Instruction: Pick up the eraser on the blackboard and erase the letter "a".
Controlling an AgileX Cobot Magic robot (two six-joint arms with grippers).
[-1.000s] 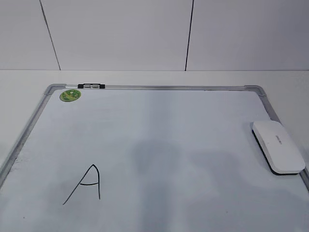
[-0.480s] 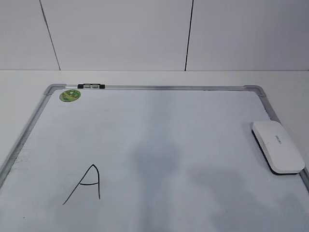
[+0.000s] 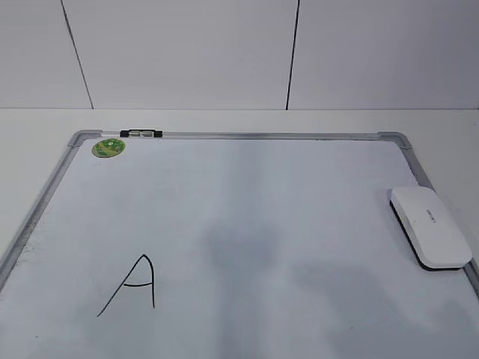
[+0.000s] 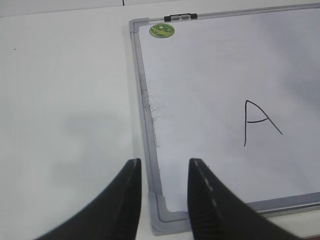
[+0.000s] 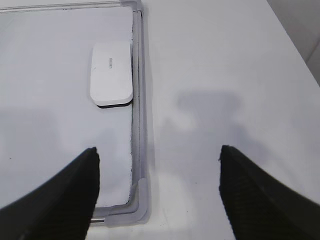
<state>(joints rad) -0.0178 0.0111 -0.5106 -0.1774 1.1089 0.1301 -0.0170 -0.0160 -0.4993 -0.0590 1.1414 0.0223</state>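
The blackboard (image 3: pixel 247 194) is a white dry-erase board with a silver frame and a green sticker (image 3: pixel 108 147), lying flat. The eraser (image 3: pixel 432 226) lies at its right edge, white top up; it also shows in the right wrist view (image 5: pixel 111 74). Only a large angular capital "A" (image 3: pixel 133 286) is drawn near the front left; no small cursive "a" shows. My left gripper (image 4: pixel 164 170) is open and empty over the board's near left corner. My right gripper (image 5: pixel 157 155) is wide open and empty over the near right corner, short of the eraser. Neither gripper shows in the exterior view.
A small black clip (image 3: pixel 141 134) sits on the board's far frame. White table (image 4: pixel 65 100) lies left of the board and also right of it (image 5: pixel 215 65). A white panelled wall (image 3: pixel 187 52) stands behind.
The eraser, the board and the capital "A" have not moved. Only the faint shadows on the lower board have shifted slightly.
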